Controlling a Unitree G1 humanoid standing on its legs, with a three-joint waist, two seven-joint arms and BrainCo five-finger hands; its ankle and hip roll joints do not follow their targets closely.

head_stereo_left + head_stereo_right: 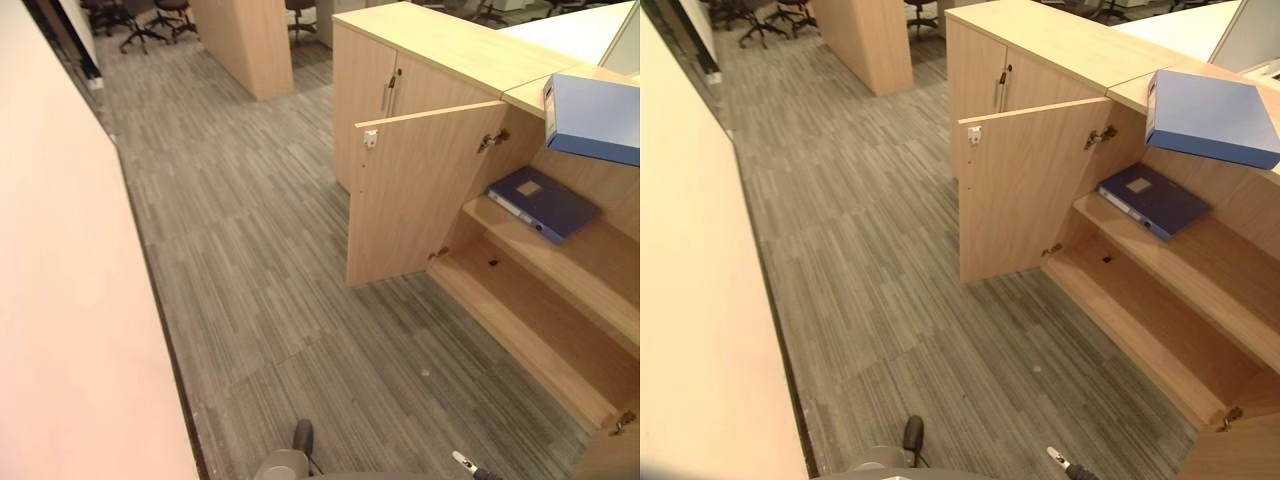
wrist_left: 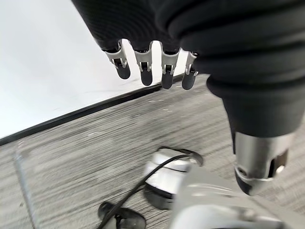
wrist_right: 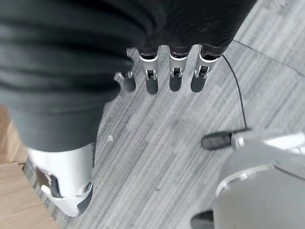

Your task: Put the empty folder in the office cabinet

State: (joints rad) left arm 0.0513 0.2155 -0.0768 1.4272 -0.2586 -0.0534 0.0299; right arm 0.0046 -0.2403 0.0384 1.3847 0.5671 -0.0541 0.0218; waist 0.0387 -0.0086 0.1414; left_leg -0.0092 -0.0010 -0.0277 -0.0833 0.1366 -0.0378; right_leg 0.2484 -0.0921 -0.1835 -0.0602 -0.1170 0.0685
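A light blue folder [image 1: 595, 118] lies on top of the wooden office cabinet [image 1: 450, 45], above the left side of its open part. The cabinet door [image 1: 415, 190] stands open below it. On the upper shelf inside lies a dark blue folder [image 1: 545, 203], flat and at an angle. The lower shelf [image 1: 540, 330] is bare. My left hand [image 2: 164, 71] hangs over the grey carpet with straight fingers and holds nothing. My right hand [image 3: 174, 71] hangs the same way, open, over the carpet beside a wooden edge.
A pale wall [image 1: 60, 300] runs along the left. A closed cabinet door with handles [image 1: 390, 90] sits left of the open one. A wooden partition [image 1: 245, 40] and office chairs [image 1: 140, 20] stand at the back. Grey carpet [image 1: 260, 260] spreads before the cabinet.
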